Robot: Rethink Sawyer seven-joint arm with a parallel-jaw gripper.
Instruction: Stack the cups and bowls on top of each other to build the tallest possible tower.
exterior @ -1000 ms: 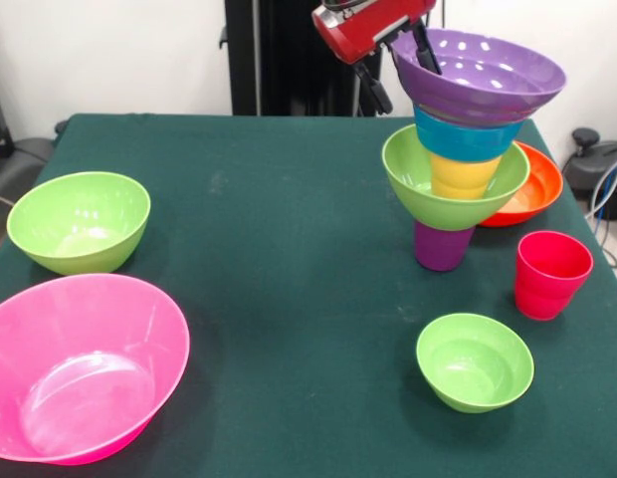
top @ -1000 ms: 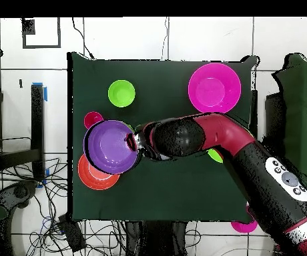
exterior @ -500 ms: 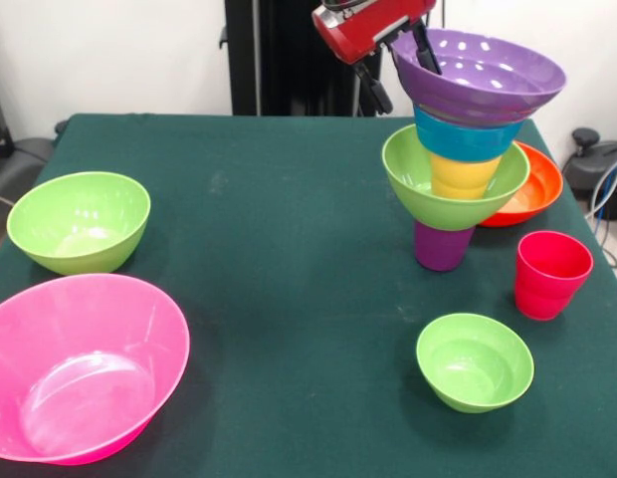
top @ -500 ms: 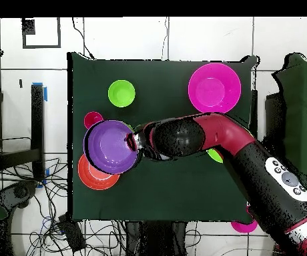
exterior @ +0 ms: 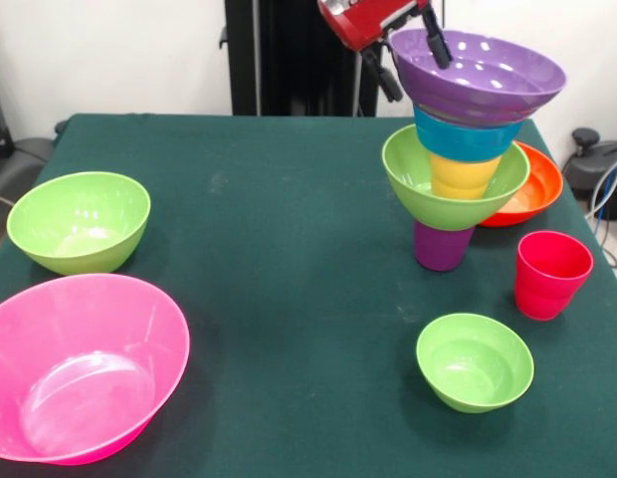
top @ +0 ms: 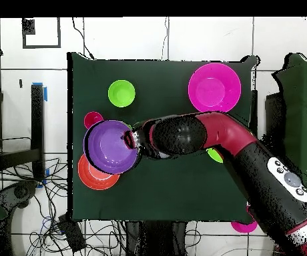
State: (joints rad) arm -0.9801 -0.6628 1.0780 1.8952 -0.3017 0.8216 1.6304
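Note:
The tower stands at the right of the table. From the bottom it is a purple cup (exterior: 443, 249), a lime green bowl (exterior: 408, 171), a yellow cup (exterior: 464, 176), a blue bowl (exterior: 466, 139) and a wide purple bowl (exterior: 480, 72) (top: 109, 147). My gripper (exterior: 412, 60) (top: 131, 139) hangs open at the purple bowl's left rim. One finger is over the bowl's inside and the other is outside the rim. A red cup (exterior: 551, 274) (top: 93, 120) stands apart to the tower's right.
An orange-red bowl (exterior: 537, 189) (top: 89, 177) lies behind the tower. A small green bowl (exterior: 475, 361) (top: 121, 93) sits in front. A green bowl (exterior: 80, 221) and a large pink bowl (exterior: 80, 366) (top: 214, 87) are at the left.
My gripper has lifted a little and shifted slightly at the purple bowl's rim. The tower and the loose bowls and cup stay where they were.

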